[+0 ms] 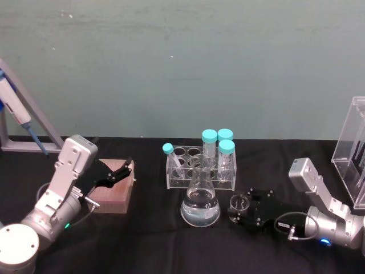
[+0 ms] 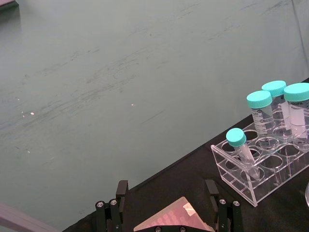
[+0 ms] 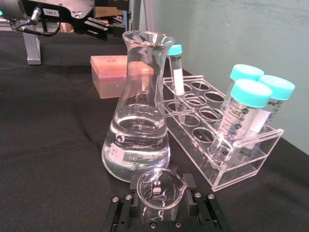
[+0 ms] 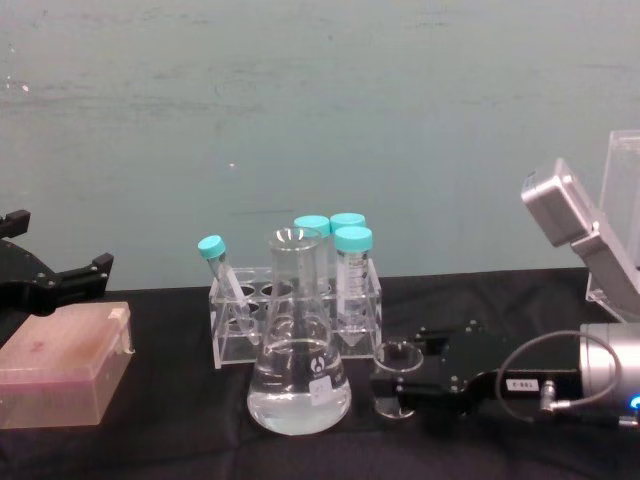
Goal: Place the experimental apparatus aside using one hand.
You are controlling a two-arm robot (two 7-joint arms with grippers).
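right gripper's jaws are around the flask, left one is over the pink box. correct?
Not quite. The right gripper has its jaws around the small glass beaker, not the flask, which stands just beyond it; the right wrist view shows this. The left gripper is over the pink box.

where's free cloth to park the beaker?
Bare cloth lies between the pink box and flask, along the front edge, and between the right gripper around the small beaker and the acrylic stand. Crowded: flask, beaker and tube rack sit close together.

Head looks down, chest level (both share flask (image 1: 200, 201)), wrists close
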